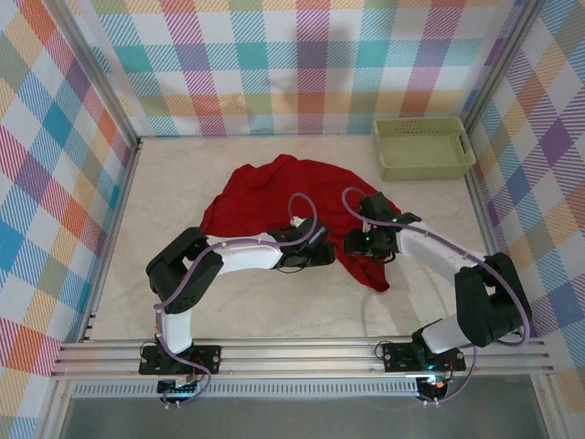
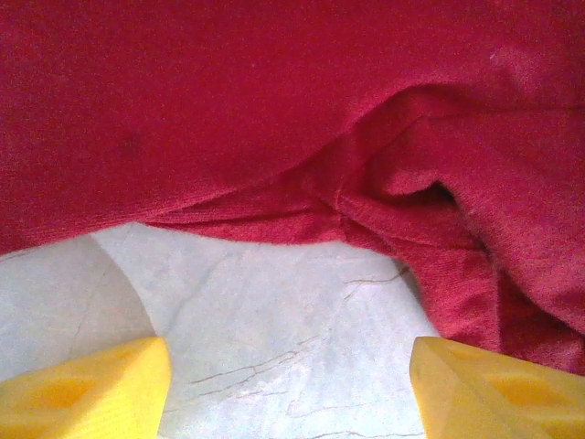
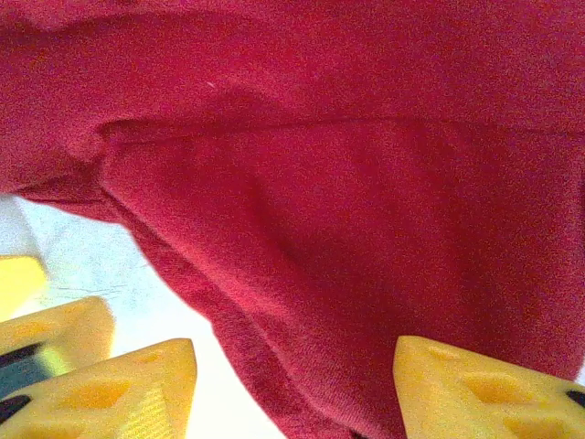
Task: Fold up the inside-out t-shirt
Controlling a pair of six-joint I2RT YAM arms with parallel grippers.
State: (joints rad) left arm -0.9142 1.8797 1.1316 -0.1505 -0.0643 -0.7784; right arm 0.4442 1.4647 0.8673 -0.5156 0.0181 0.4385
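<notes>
Two grippers, left gripper (image 2: 288, 384) and right gripper (image 3: 292, 384), stand released at one crumpled t-shirt (image 1: 274, 192).

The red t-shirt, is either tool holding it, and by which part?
Nothing is held. Both tools are open: the left tool sits short of the t-shirt, the right tool straddles cloth unclamped.

From above, the near edge of the inside-out t-shirt (image 1: 274, 187) is partly hidden under both wrists. The left gripper (image 1: 322, 253) and right gripper (image 1: 364, 243) are too small and dark there to tell how their jaws stand. In both wrist views the cloth runs off the top and sides, and the yellow fingers (image 2: 91, 393) are cut by the bottom edge.
</notes>
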